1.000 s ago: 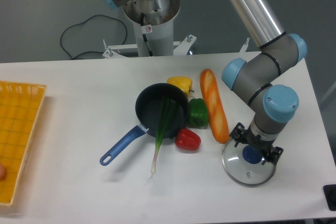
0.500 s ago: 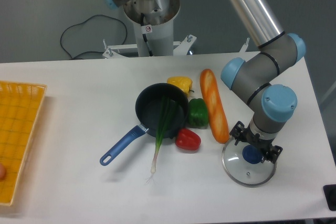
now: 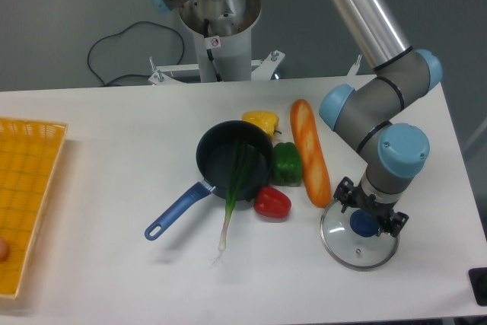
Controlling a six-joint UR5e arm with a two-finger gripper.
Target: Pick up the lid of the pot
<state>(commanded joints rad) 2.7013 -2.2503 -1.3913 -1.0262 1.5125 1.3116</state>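
The pot lid (image 3: 342, 243), a clear disc with a pale rim and a round blue knob (image 3: 364, 224), lies at the lower right of the table. My gripper (image 3: 369, 213) is low over the lid's upper part, coming from the upper right. One finger stands at the upper left of the knob and the other at its right. The fingers are apart, with the knob close to the space between them; whether they touch it cannot be made out. The gripper hides the lid's upper edge.
Left of the lid are an orange baguette-like piece (image 3: 308, 154), a green pepper (image 3: 288, 164), a red item (image 3: 272, 202) and a yellow one (image 3: 262, 121). A black pan (image 3: 209, 150) with a blue handle holds a green onion (image 3: 237, 180). A yellow crate (image 3: 30, 131) stands far left.
The finger at the right has come slightly inward, to the left. The lid and its knob have shifted left by a very small amount.
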